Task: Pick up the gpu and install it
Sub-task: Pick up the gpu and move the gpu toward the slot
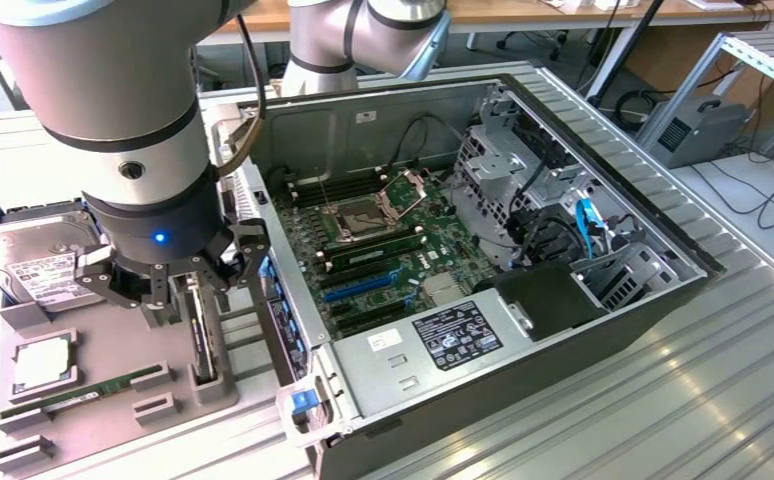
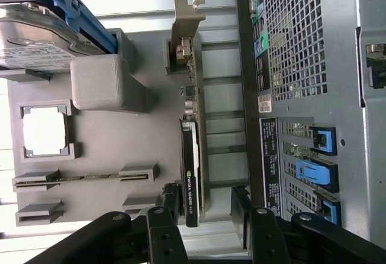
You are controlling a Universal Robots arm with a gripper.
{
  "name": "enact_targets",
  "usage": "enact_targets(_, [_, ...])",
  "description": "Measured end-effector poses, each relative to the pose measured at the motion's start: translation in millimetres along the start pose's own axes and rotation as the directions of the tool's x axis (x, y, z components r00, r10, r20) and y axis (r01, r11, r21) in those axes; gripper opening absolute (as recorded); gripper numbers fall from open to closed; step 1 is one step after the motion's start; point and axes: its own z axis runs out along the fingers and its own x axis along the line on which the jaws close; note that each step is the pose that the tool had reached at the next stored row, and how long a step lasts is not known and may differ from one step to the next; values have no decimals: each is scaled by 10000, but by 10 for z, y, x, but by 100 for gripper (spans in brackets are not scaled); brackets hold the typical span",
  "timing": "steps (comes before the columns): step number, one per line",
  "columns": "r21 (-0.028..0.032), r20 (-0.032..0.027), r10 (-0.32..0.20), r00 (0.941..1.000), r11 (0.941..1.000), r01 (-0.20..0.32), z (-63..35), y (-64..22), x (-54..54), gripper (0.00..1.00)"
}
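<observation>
Over at eight o'clock in the exterior view, I've got the gripper [image 1: 184,300] low above the grey parts tray [image 1: 94,440], just beside the open computer case [image 1: 654,250]. Jaws are spread wide, one finger on each side of the gpu [image 2: 192,155], and nothing is pinched. I can see daylight on only the right face in the wrist view.

The card stands on its long edge in a tray slot, silver bracket [image 2: 184,29] at the far end from my fingers [image 2: 172,199]. I'd say that's so its flat faces are offered to the pads.

From the gripper, the hard drive [image 1: 34,262] lies at ten o'clock, with the memory stick [image 1: 80,392] at seven, both well apart from the jaws. The motherboard [image 1: 387,250] sits exposed at three o'clock, lid off, its blue slots [image 1: 360,283] facing up.
</observation>
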Motion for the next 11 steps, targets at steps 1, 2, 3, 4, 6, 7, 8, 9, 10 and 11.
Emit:
enact_targets(1, [0,0,0,10000,10000,0,2,0,1,48])
enact_targets(2, [-1,1,0,10000,10000,0,4,0,2,48])
enact_targets(3, [-1,0,0,10000,10000,0,6,0,3,48])
enact_targets(4, [-1,1,0,10000,10000,0,8,0,3,48])
enact_targets(6, [-1,1,0,10000,10000,0,15,-1,4,48])
enact_targets(7, [-1,1,0,10000,10000,0,18,-1,5,48])
enact_targets(8, [-1,1,0,10000,10000,0,21,-1,6,48])
enact_targets(9, [-1,1,0,10000,10000,0,24,-1,7,48])
enact_targets(10, [-1,1,0,10000,10000,0,27,-1,7,48])
enact_targets(11, [-2,1,0,10000,10000,0,32,-2,7,48])
